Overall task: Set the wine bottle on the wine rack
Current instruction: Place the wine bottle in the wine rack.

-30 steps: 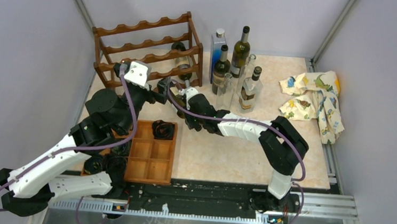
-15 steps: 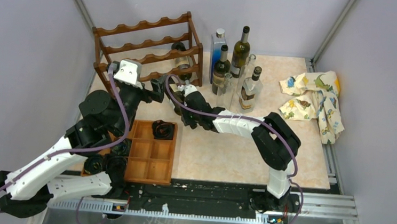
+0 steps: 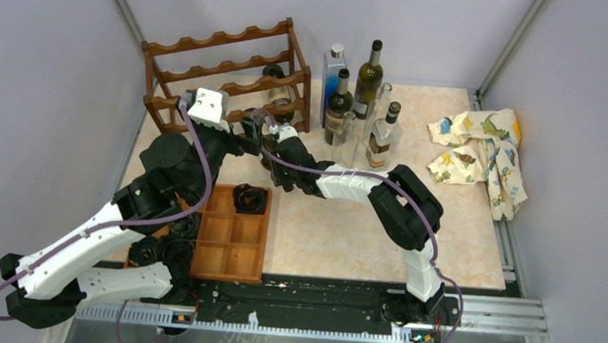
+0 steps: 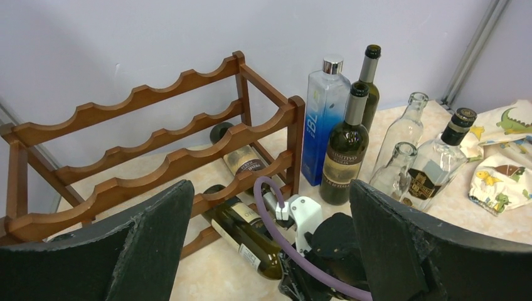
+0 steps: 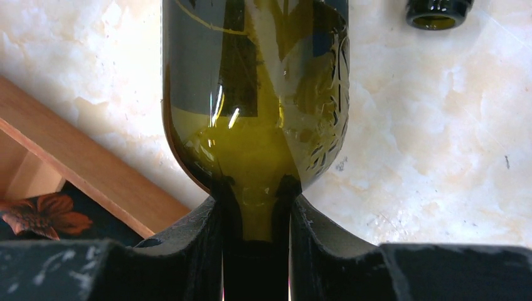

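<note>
1. The desk (image 3: 328, 239) is carrying everything. The wine rack is sitting at its far left corner, with standing bottles (image 3: 367, 78) just beside it. A patterned cloth (image 3: 483, 149) is lying well apart on the right, and a wooden tray (image 3: 240, 258) is resting near the arms' bases.
2. The wine rack (image 4: 296, 135) is standing upright, and a stored bottle (image 4: 241, 162) is lying in its lowest tier.
3. The wine bottle (image 5: 251, 94) is lying nearly flat at the front of that lowest tier, base toward the rack, near the stored bottle. We cannot tell whether it is bearing on a rail or on the desk.
4. The left gripper (image 4: 270, 188) is spreading wide and holding nothing, hovering in front of the rack apart from the wine bottle.
5. The right gripper (image 5: 256, 204) is clamping narrowly on the wine bottle, its fingers closing just behind the shoulder.
6. The neck (image 5: 254, 226) is the part being gripped, and we are judging it the right hold. The flare of the shoulder should be stopping the smooth glass from sliding through. The bottle is looking see-through and probably empty, yet it is stiff, slippery and breakable. Carried from one end, its body is likely levering downward, so we are favouring a slow, low slide onto the rail rather than a drop.
</note>
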